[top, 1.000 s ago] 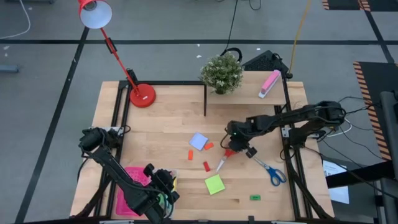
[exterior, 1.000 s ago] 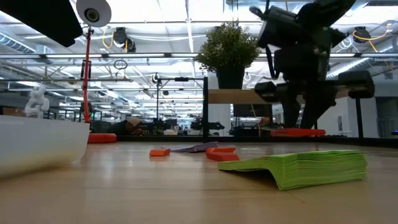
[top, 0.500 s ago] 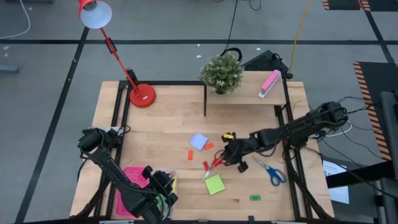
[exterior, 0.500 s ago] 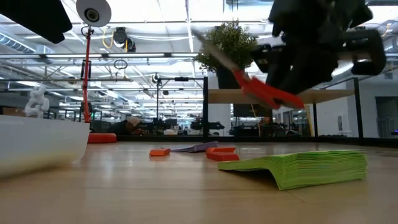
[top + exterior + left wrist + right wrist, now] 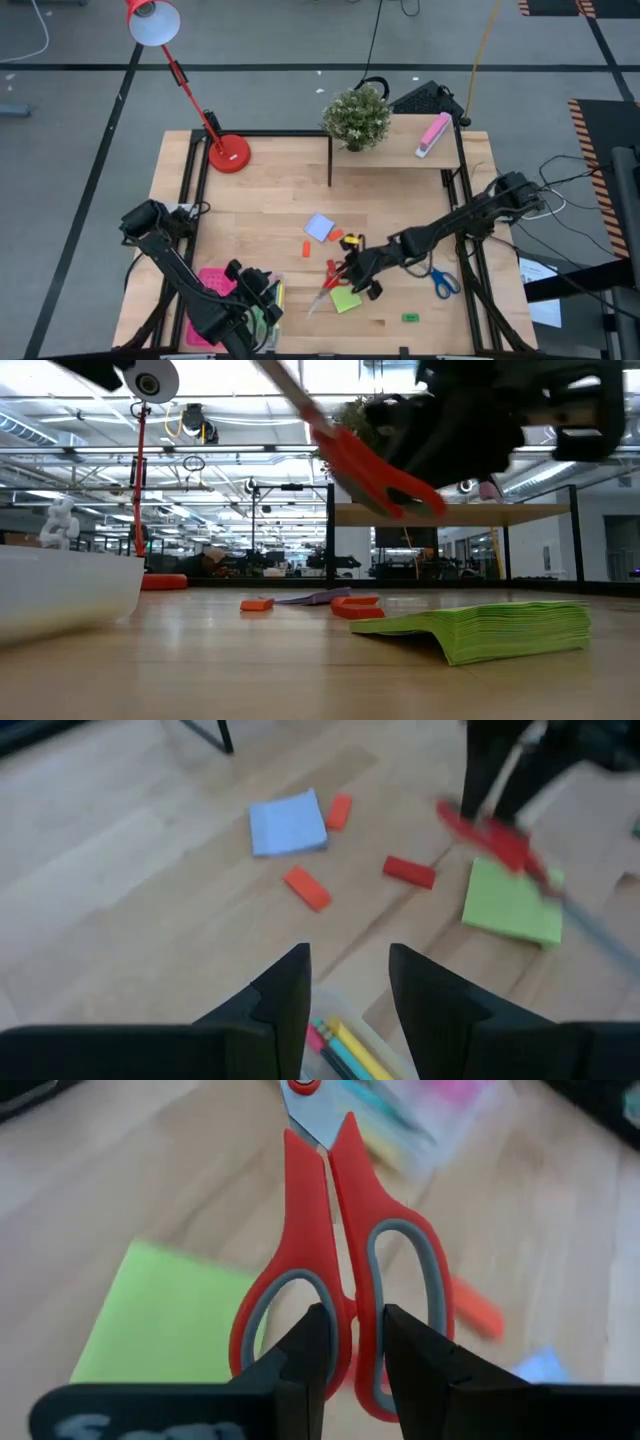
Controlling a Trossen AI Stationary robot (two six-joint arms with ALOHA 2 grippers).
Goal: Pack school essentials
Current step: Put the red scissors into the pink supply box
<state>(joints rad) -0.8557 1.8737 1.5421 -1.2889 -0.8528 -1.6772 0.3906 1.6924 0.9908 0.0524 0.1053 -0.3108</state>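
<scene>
High view: I'm seeing my right gripper (image 5: 362, 272), clamped on the red-handled metal scissors (image 5: 331, 281), having carried them up off the wood table (image 5: 260, 190) toward eight o'clock, nearing the pink perforated tray (image 5: 212, 290) where my part-open left gripper (image 5: 262, 300) waits.

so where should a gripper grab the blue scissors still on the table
Probably at the narrow neck between the handles and blades of the blue scissors, coming straight down from above: they lie flat on the table, with clear wood around them, right of the right gripper.
</scene>
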